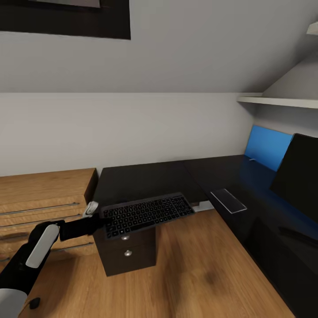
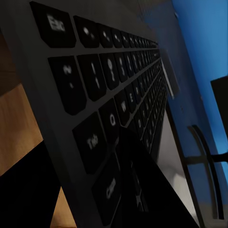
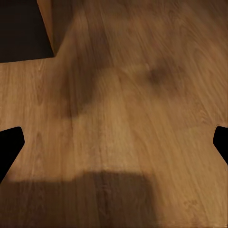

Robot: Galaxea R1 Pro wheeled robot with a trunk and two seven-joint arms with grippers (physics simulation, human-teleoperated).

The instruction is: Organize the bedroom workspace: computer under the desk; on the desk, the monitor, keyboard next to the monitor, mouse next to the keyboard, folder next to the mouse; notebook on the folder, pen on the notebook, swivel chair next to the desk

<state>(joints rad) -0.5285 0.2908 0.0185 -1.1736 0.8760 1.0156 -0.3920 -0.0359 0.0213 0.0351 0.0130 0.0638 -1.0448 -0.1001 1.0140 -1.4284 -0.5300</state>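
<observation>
My left gripper [image 1: 98, 221] is shut on the left end of the slim dark grey keyboard [image 1: 148, 214]. It holds the keyboard roughly level over the front edge of the black L-shaped desk [image 1: 145, 179], above the drawer unit [image 1: 128, 254]. In the left wrist view the keyboard [image 2: 109, 90] runs away from the gripper [image 2: 130, 199], one dark finger [image 2: 135, 175] lying on its keys. The black monitor [image 1: 298, 176] stands on the desk's right wing. My right gripper [image 3: 114, 142] hangs open over bare wood floor, its fingertips [image 3: 9, 142] far apart.
A light wooden dresser [image 1: 44, 198] stands left of the desk. A flat greyish slab [image 1: 228, 201] lies on the desk's inner edge. A bright blue upright panel [image 1: 269, 152] stands behind the monitor. A shelf [image 1: 282, 101] juts out at upper right. Wood floor [image 1: 198, 269] lies in front.
</observation>
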